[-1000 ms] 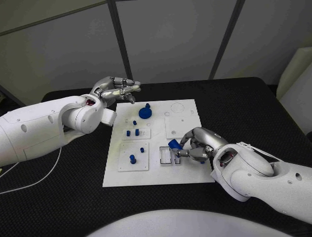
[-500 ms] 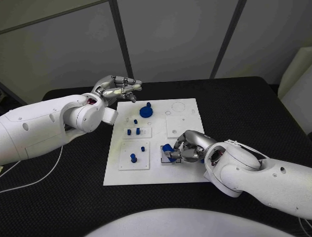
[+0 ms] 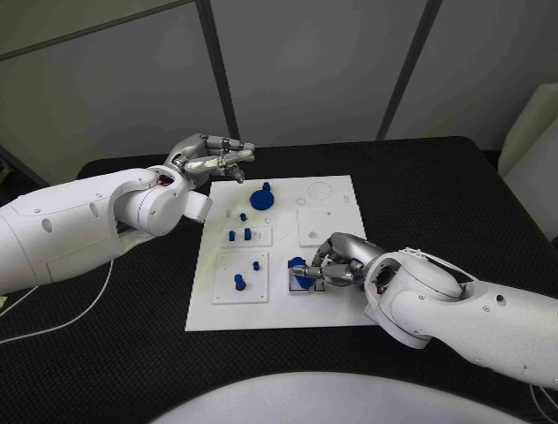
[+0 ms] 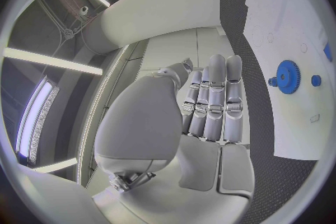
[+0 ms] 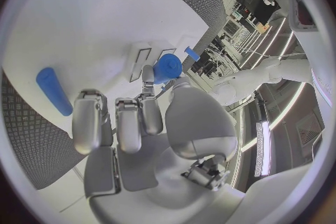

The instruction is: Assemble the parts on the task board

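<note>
Small blue plastic part (image 3: pixel 302 268) pinched in silver right hand (image 3: pixel 331 263) over slotted holder on white task board (image 3: pixel 229 316); blue gear (image 3: pixel 261 200) and pegs already seated; left hand (image 3: pixel 210 157) lifted, fingers loosely apart, holding nothing

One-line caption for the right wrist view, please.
Right hand pinches a blue part over the white task board; a blue peg lies nearby.

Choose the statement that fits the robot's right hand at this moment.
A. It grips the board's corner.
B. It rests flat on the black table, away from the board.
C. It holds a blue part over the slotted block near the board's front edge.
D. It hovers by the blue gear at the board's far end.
C: the right hand holds a blue part at the slotted block on the task board, near the board's front edge.
</note>
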Available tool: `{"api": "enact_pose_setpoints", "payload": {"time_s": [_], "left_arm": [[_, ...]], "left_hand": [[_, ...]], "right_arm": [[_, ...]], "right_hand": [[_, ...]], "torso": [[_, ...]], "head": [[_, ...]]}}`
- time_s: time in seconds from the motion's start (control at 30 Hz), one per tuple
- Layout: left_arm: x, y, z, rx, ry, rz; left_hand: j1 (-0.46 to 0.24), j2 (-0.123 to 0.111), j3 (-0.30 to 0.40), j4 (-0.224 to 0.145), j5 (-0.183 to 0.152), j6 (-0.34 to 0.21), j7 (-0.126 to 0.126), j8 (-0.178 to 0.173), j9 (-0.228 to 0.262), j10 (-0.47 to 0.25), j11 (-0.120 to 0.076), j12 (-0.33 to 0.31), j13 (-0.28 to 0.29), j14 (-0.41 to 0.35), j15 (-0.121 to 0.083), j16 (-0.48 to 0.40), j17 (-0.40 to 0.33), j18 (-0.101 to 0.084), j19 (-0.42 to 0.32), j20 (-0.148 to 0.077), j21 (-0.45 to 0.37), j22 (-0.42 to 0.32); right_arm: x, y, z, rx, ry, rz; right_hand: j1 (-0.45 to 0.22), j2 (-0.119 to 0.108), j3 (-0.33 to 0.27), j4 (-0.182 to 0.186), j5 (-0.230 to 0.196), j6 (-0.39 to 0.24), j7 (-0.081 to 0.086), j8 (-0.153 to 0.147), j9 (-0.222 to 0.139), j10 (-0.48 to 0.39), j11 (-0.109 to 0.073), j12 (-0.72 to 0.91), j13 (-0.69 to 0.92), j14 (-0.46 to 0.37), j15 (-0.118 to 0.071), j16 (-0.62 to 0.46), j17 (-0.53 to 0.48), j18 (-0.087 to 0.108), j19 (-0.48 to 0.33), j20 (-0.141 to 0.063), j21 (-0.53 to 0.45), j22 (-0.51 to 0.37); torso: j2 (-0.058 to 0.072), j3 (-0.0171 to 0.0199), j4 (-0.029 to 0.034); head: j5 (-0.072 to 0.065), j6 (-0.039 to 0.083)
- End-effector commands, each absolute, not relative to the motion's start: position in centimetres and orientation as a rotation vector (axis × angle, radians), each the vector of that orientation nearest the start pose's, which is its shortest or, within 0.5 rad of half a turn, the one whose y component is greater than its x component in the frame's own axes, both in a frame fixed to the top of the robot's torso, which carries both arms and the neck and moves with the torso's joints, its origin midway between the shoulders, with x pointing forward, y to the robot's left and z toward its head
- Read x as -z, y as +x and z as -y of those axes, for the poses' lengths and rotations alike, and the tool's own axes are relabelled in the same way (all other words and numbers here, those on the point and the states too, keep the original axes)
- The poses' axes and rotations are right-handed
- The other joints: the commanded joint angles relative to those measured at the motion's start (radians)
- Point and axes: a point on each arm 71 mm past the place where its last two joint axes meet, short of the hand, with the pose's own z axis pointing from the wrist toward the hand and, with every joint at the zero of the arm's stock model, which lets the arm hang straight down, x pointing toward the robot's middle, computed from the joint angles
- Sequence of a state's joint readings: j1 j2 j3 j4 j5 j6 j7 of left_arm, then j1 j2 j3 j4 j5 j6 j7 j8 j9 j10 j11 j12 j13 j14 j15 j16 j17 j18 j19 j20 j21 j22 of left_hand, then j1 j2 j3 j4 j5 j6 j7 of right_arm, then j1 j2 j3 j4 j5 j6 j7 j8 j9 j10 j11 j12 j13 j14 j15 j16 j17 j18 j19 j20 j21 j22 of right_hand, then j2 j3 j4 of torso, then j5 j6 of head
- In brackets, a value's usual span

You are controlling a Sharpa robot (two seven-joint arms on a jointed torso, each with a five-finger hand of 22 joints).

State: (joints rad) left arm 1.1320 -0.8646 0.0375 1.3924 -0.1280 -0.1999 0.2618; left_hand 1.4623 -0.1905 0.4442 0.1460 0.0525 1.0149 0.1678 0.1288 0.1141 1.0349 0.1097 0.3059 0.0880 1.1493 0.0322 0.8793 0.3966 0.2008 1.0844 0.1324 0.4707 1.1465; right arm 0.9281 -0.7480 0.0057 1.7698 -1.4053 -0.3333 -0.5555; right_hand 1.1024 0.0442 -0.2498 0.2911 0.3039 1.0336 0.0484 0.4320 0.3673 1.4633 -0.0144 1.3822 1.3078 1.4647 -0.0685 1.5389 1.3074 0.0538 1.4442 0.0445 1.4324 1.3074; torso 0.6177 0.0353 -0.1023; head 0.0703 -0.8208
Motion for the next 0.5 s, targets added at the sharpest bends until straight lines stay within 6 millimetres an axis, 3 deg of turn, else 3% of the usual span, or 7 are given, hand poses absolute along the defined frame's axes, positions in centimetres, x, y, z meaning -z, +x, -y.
{"api": "enact_pose_setpoints", "payload": {"time_s": [0.03, 0.13, 0.2, 0.37, 0.5], "left_arm": [[19.81, 50.64, -25.47, 1.436, -1.112, -1.523], [19.82, 50.65, -25.51, 1.435, -1.112, -1.523], [19.82, 50.65, -25.53, 1.434, -1.112, -1.523], [19.82, 50.65, -25.54, 1.434, -1.112, -1.523], [19.82, 50.65, -25.60, 1.433, -1.113, -1.522]], "left_hand": [[-0.004, 0.008, -0.007, 0.001, -0.003, 0.005, 0.002, 0.006, -0.001, -0.009, 0.000, 0.004, 0.001, -0.006, 0.000, -0.005, -0.001, -0.019, -0.004, 0.001, -0.006, -0.001], [-0.005, 0.009, -0.008, 0.002, -0.003, 0.004, 0.002, 0.006, -0.001, -0.010, 0.000, 0.005, 0.001, -0.006, 0.000, -0.005, -0.002, -0.019, -0.004, 0.001, -0.007, -0.002], [-0.005, 0.009, -0.008, 0.002, -0.003, 0.004, 0.002, 0.006, -0.001, -0.010, 0.000, 0.005, 0.001, -0.006, 0.000, -0.005, -0.002, -0.019, -0.004, 0.001, -0.007, -0.002], [-0.005, 0.009, -0.008, 0.002, -0.003, 0.004, 0.002, 0.006, -0.001, -0.010, 0.000, 0.005, 0.001, -0.006, 0.000, -0.005, -0.002, -0.019, -0.004, 0.001, -0.007, -0.002], [-0.005, 0.009, -0.008, 0.002, -0.003, 0.004, 0.002, 0.006, -0.001, -0.010, 0.000, 0.005, 0.001, -0.006, 0.000, -0.005, -0.002, -0.019, -0.004, 0.001, -0.007, -0.002]], "right_arm": [[26.64, 38.21, 11.02, -0.653, 0.149, -2.021], [26.54, 38.20, 10.96, -0.659, 0.148, -2.009], [26.47, 38.19, 10.92, -0.662, 0.146, -2.002], [26.31, 38.12, 10.79, -0.670, 0.141, -1.990], [26.14, 37.97, 10.76, -0.679, 0.130, -1.982]], "right_hand": [[-0.055, -0.005, -0.027, 0.001, -0.099, 0.004, 0.006, -0.001, 0.007, 0.005, -0.002, -0.007, 0.082, 0.093, -0.009, 0.005, 0.198, -0.007, 0.003, -0.007, 0.004, 0.070], [-0.109, -0.005, -0.040, 0.003, -0.166, 0.004, 0.006, 0.001, 0.015, 0.007, -0.002, -0.007, 0.085, 0.093, -0.009, 0.006, 0.199, -0.007, 0.003, -0.008, 0.004, 0.071], [-0.125, -0.004, -0.040, 0.003, -0.183, 0.004, 0.006, 0.002, 0.019, 0.007, -0.003, -0.007, 0.087, 0.093, -0.009, 0.006, 0.200, -0.007, 0.003, -0.008, 0.004, 0.072], [-0.129, -0.004, -0.040, 0.003, -0.187, 0.004, 0.006, 0.002, 0.020, 0.008, -0.003, -0.006, 0.088, 0.093, -0.009, 0.006, 0.201, -0.007, 0.004, -0.008, 0.005, 0.073], [-0.107, -0.005, -0.028, -0.001, -0.153, 0.004, 0.004, 0.005, 0.027, 0.010, -0.004, -0.005, 0.093, 0.094, -0.010, 0.007, 0.203, -0.007, 0.005, -0.008, 0.006, 0.074]], "torso": [[0.000, 0.0004, -0.0004], [0.000, 0.0004, -0.0007], [0.000, 0.0005, -0.0010], [0.000, 0.0008, -0.0008], [0.000, 0.0017, -0.0014]], "head": [[0.002, 0.002], [0.002, 0.003], [0.002, 0.003], [0.002, 0.003], [0.002, 0.004]]}}
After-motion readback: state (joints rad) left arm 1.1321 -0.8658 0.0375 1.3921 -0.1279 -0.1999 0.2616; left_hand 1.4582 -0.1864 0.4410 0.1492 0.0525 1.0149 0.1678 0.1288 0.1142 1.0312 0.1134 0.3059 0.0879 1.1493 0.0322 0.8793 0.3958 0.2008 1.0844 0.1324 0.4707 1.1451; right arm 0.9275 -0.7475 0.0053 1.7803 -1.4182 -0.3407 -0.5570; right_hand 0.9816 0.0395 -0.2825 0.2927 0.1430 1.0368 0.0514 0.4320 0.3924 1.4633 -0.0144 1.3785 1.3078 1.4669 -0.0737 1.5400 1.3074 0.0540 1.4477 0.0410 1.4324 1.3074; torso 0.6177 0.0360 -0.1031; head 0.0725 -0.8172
